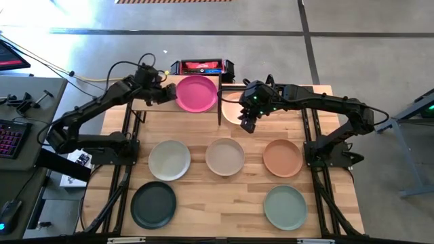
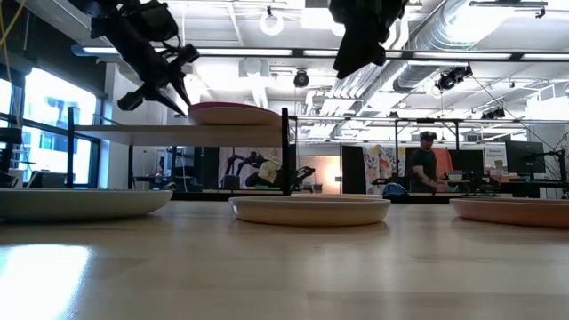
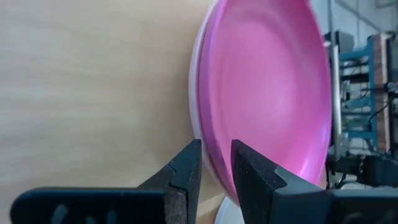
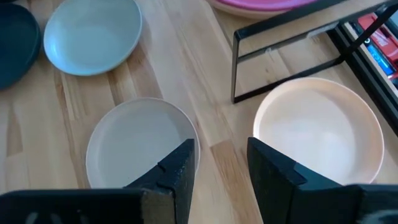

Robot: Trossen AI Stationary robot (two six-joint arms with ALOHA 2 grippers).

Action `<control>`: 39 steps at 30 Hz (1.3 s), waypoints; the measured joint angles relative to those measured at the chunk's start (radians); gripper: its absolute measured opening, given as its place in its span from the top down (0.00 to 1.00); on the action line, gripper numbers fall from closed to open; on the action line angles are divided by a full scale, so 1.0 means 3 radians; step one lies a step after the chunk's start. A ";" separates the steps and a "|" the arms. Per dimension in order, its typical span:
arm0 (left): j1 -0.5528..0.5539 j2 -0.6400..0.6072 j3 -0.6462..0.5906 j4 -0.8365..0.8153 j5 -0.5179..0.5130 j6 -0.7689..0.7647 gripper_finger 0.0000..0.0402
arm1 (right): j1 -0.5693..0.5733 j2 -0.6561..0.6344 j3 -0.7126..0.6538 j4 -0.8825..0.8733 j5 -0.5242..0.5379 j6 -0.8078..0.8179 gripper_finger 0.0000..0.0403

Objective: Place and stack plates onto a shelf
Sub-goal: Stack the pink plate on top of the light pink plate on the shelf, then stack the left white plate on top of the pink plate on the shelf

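Nearest the camera in the high view, along the desk's near edge, lie the dark green plate toward the left corner and the sage green plate toward the right corner. Behind them, across the middle of the desk, sit three plates well apart in a row: the off-white plate, the beige plate and the terracotta plate. At the far edge stands the shelf, its light-wood panel on thin black posts, carrying the magenta plate on its right end; the left wrist view shows a paler pink plate stacked directly beneath it. Just beside the shelf's right posts, flat on the desk, lies the peach plate. Above the shelf's panel, the left gripper hovers at the magenta plate's left rim, jaws narrowly parted and gripping the stacked plates' rims. Over the peach plate hangs the right gripper, jaws moderately apart and empty.
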 joint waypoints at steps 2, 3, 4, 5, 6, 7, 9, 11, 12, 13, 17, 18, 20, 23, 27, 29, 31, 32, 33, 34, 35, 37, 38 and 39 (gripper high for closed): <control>0.0056 -0.0063 0.0000 0.0023 -0.0005 0.0007 0.82 | 0.0001 0.0001 0.0000 -0.0030 0.0000 0.0002 0.69; 0.0076 -0.0100 -0.0001 0.0031 -0.0009 0.0007 0.82 | 0.0004 0.0001 0.0000 -0.0044 0.0000 0.0020 0.69; 0.0089 -0.0141 -0.0001 0.0037 -0.0006 0.0012 0.82 | 0.0006 0.0001 0.0000 -0.0058 0.0000 0.0027 0.69; 0.0096 -0.0184 -0.0001 0.0042 0.0009 0.0033 0.82 | 0.0009 0.0001 0.0000 -0.0071 0.0000 0.0028 0.69; 0.0099 -0.0233 -0.0001 0.0039 0.0028 0.0060 0.82 | 0.0020 0.0001 0.0000 -0.0089 0.0000 0.0029 0.69; 0.0096 -0.0288 -0.0001 0.0020 0.0068 0.0091 0.82 | 0.0032 0.0001 0.0000 -0.0116 0.0000 0.0032 0.69; 0.0063 -0.0417 -0.0001 -0.0054 0.0181 0.0150 0.82 | 0.0064 0.0001 0.0000 -0.0205 -0.0004 0.0034 0.69; -0.0028 -0.0540 -0.0001 -0.0120 0.0266 0.0180 0.82 | 0.0113 0.0001 0.0000 -0.0325 -0.0022 0.0038 0.69; -0.0086 -0.0603 -0.0002 -0.0171 0.0275 0.0181 0.82 | 0.0140 0.0001 0.0000 -0.0380 -0.0023 0.0039 0.69; -0.0147 -0.0665 -0.0003 -0.0212 0.0277 0.0195 0.82 | 0.0167 0.0001 0.0000 -0.0436 -0.0023 0.0057 0.69; -0.0433 -0.0856 -0.0004 -0.0363 0.0257 0.0261 0.82 | 0.0287 0.0001 0.0000 -0.0553 -0.0025 0.0121 0.69; -0.0515 -0.0882 -0.0004 -0.0381 0.0241 0.0261 0.82 | 0.0320 0.0001 0.0000 -0.0578 -0.0025 0.0121 0.69; -0.0700 -0.0911 -0.0003 -0.0419 0.0196 0.0261 0.82 | 0.0386 0.0001 -0.0001 -0.0621 -0.0026 0.0122 0.69; -0.0984 -0.0914 -0.0004 -0.0429 0.0109 0.0222 0.82 | 0.0482 0.0001 -0.0003 -0.0687 -0.0026 0.0191 0.69; -0.1392 -0.0871 -0.0004 -0.0426 -0.0069 0.0118 0.82 | 0.0589 0.0001 -0.0004 -0.0698 -0.0026 0.0365 0.69; -0.1615 -0.0844 -0.0006 -0.0431 -0.0142 0.0052 0.82 | 0.0644 0.0001 -0.0004 -0.0698 -0.0026 0.0415 0.69; -0.1841 -0.0803 -0.0005 -0.0423 -0.0239 -0.0004 0.82 | 0.0696 0.0001 -0.0004 -0.0698 -0.0025 0.0453 0.69; -0.1945 -0.0772 -0.0006 -0.0424 -0.0295 -0.0032 0.82 | 0.0720 0.0001 -0.0004 -0.0698 -0.0025 0.0474 0.69; -0.2045 -0.0742 -0.0006 -0.0424 -0.0361 -0.0069 0.82 | 0.0741 0.0001 -0.0004 -0.0698 -0.0026 0.0476 0.69; -0.2140 -0.0710 -0.0006 -0.0424 -0.0421 -0.0122 0.82 | 0.0762 0.0001 -0.0004 -0.0697 -0.0026 0.0476 0.69; -0.2229 -0.0673 -0.0005 -0.0424 -0.0472 -0.0176 0.82 | 0.0781 0.0001 -0.0004 -0.0697 -0.0025 0.0477 0.69; -0.2404 -0.0575 -0.0006 -0.0421 -0.0583 -0.0311 0.82 | 0.0804 0.0001 -0.0004 -0.0689 -0.0026 0.0476 0.69; -0.2492 -0.0516 -0.0005 -0.0421 -0.0629 -0.0368 0.82 | 0.0812 0.0001 -0.0004 -0.0680 -0.0026 0.0477 0.69; -0.2573 -0.0452 -0.0006 -0.0421 -0.0674 -0.0423 0.82 | 0.0816 0.0001 -0.0004 -0.0670 -0.0026 0.0477 0.69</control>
